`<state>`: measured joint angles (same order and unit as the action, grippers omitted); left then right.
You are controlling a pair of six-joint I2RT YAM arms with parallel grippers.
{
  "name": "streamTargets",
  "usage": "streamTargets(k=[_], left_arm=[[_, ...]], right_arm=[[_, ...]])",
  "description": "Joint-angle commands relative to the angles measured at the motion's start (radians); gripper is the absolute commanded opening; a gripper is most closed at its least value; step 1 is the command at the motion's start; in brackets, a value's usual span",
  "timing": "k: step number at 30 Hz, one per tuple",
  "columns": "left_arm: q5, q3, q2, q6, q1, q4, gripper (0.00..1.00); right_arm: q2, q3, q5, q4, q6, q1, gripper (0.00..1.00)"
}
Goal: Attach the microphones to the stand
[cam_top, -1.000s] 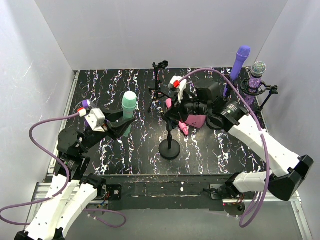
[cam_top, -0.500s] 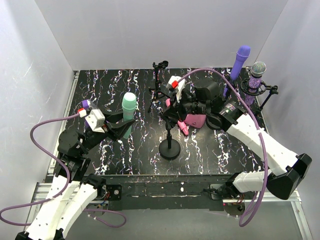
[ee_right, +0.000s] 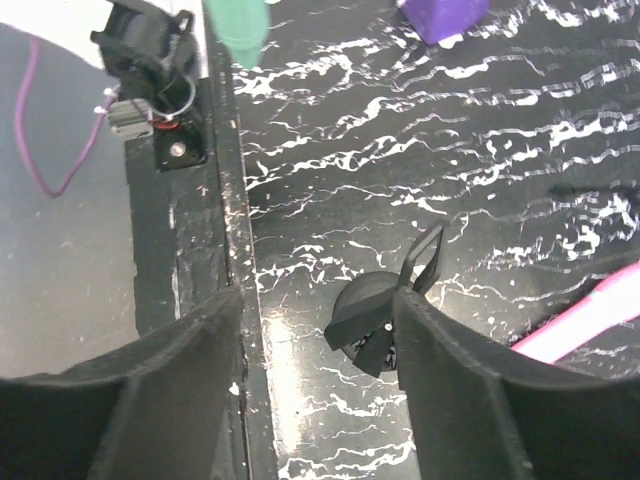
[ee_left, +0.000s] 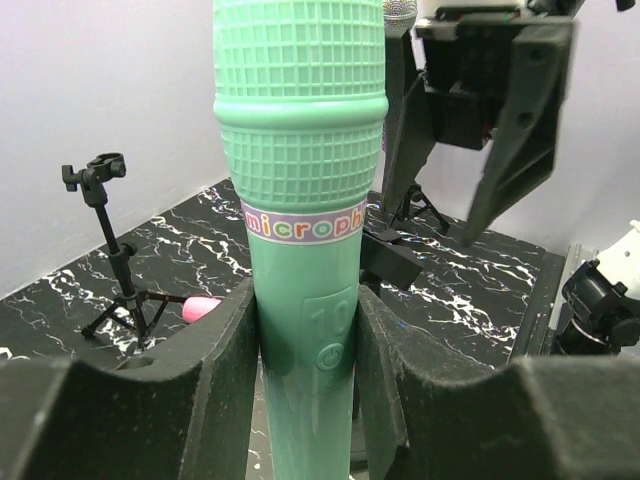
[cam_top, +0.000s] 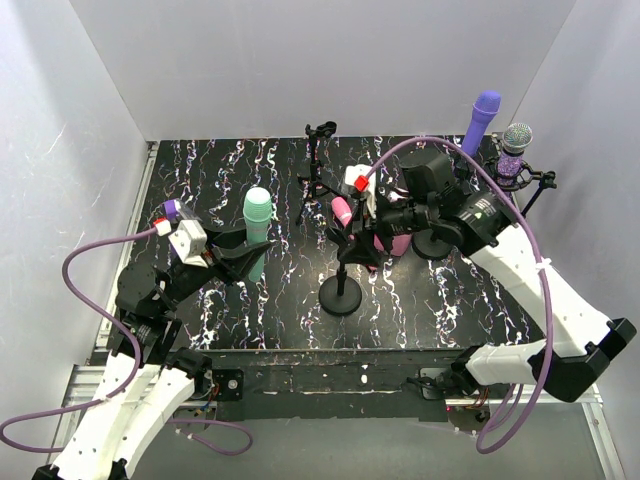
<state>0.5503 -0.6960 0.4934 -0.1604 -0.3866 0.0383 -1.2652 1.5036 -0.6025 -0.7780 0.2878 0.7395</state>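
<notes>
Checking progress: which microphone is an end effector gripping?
The mint green microphone, clamped in the left end effector; pink, plain purple and glittery purple ones aren't held.

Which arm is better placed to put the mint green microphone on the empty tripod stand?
Left. The left gripper holds the mint green microphone upright, near the empty tripod stand. The right gripper is open and empty, by the round-base stand.

The mint green microphone (ee_left: pixel 300 200) was smooth plastic with a moulded grid head; the black marbled tabletop (ee_right: pixel 400 120) looked glossy.
</notes>
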Motion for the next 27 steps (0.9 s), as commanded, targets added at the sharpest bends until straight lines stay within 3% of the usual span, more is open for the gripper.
streamTargets(k=[1,5,8,14,27], left_arm=[[0.002,-0.008,-0.007,-0.019,-0.003,0.032,0.00],[-0.003,-0.010,-0.001,-0.019,-0.003,0.034,0.00],[0.002,-0.005,0.013,-0.024,-0.003,0.052,0.00],[0.010,0.004,0.063,-0.056,-0.003,0.127,0.00],[0.002,0.013,0.088,-0.079,-0.003,0.172,0.00]], right_arm=[[0.009,0.099,-0.157,-0.148,0.122,-0.023,0.75],[0.053,0.029,-0.169,-0.106,0.111,-0.087,0.88],[0.105,-0.110,-0.096,0.009,0.057,-0.127,0.98],[0.148,-0.278,0.035,0.242,-0.085,-0.127,0.98],[0.112,-0.322,0.195,0.393,-0.276,-0.028,0.95]])
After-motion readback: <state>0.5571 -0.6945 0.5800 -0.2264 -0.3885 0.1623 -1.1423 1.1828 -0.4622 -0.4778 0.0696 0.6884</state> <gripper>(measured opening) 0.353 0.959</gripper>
